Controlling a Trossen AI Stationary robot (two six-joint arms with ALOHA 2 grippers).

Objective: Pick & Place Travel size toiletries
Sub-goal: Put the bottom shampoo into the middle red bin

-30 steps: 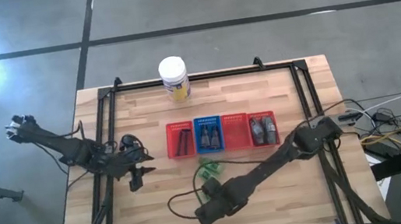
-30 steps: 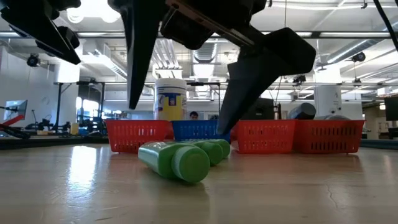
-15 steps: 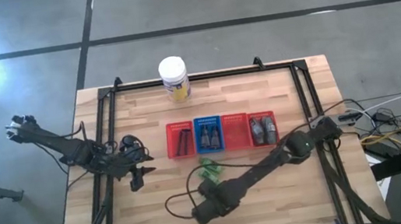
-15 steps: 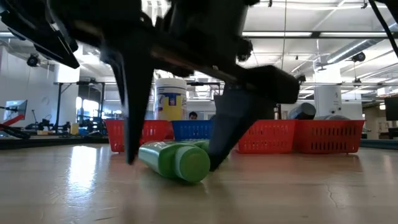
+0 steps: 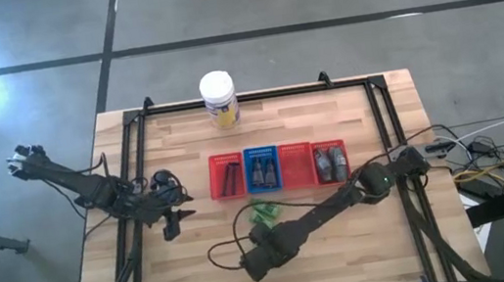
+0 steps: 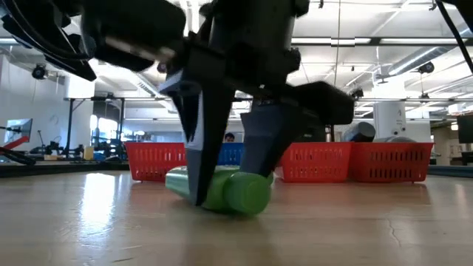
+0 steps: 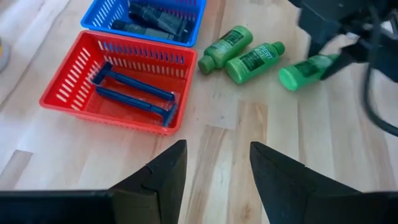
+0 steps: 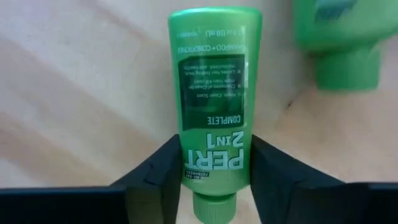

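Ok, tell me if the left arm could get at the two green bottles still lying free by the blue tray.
Probably yes. The left gripper waits open with bare wood between it and the two green bottles. The right gripper, shut on the third bottle, sits just beside them and could crowd the approach.

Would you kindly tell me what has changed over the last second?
The right pincer came down over the nearest green bottle and shut on it, nudging it slightly. The left pincer, the other two green bottles and the baskets stayed put.
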